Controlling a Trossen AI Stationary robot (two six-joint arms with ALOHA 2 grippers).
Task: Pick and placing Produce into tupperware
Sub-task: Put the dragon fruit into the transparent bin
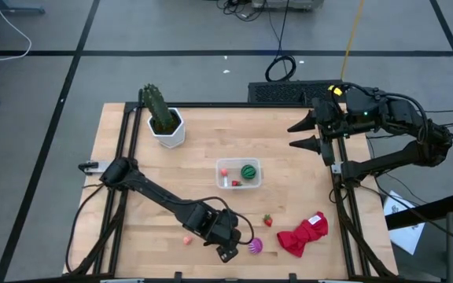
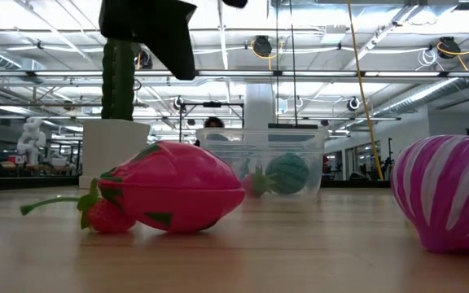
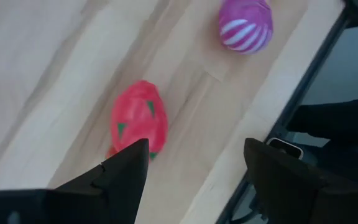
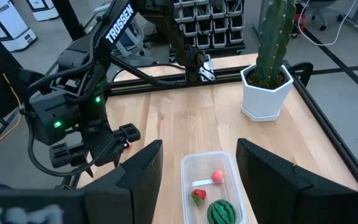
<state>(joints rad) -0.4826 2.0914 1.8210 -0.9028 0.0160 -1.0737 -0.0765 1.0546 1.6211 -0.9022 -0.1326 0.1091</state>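
A clear tupperware (image 1: 238, 185) stands mid-table and holds a green striped ball (image 1: 248, 170), a strawberry (image 1: 235, 183) and a pink bit (image 1: 223, 171). A pink-red piece with green marks lies on the wood near the front edge, and my left gripper hides it in the high view. My left gripper (image 3: 194, 168) hovers open above the piece, which lies just ahead of the fingertips. A purple striped piece (image 1: 255, 246) lies just right of that gripper. A small pink-red piece (image 1: 187, 239) lies to its left. A loose strawberry (image 1: 267, 221) lies farther right. My right gripper (image 1: 291, 136) hangs open and empty at the far right.
A green cactus in a white hexagonal pot (image 1: 166, 126) stands at the far left. A red cloth (image 1: 303, 234) lies crumpled at the near right. Black rails run along the table's left and right edges. Bare wood lies between the tub and the front pieces.
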